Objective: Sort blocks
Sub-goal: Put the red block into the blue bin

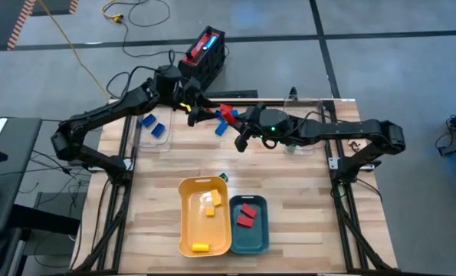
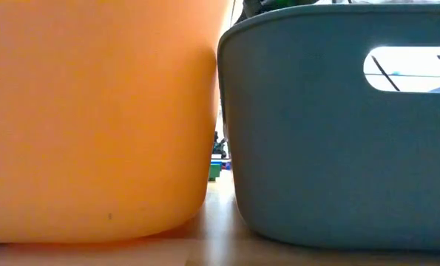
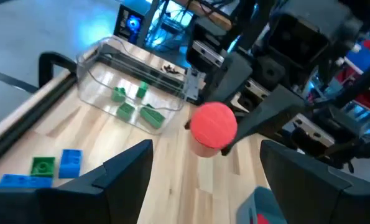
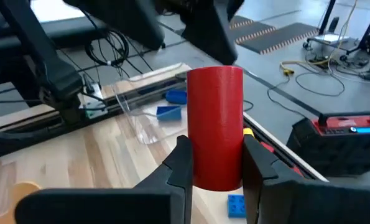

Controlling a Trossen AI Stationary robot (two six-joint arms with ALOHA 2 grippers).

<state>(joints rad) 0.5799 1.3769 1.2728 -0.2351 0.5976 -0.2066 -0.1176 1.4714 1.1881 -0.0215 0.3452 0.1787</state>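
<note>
Butcher-block table is carrying a yellow tray holding three yellow blocks and a teal tray holding two red ones. At the far edge, the right gripper is pinching a red cylinder block across its smooth, rigid, light sides; the left gripper is hanging spread beside it.

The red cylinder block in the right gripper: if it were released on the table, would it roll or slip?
The red cylinder looks round and smooth-sided, so on its side it would probably roll. The right gripper pinches only its curved wall, so it might slip. It seems rigid plastic, likely light.
</note>
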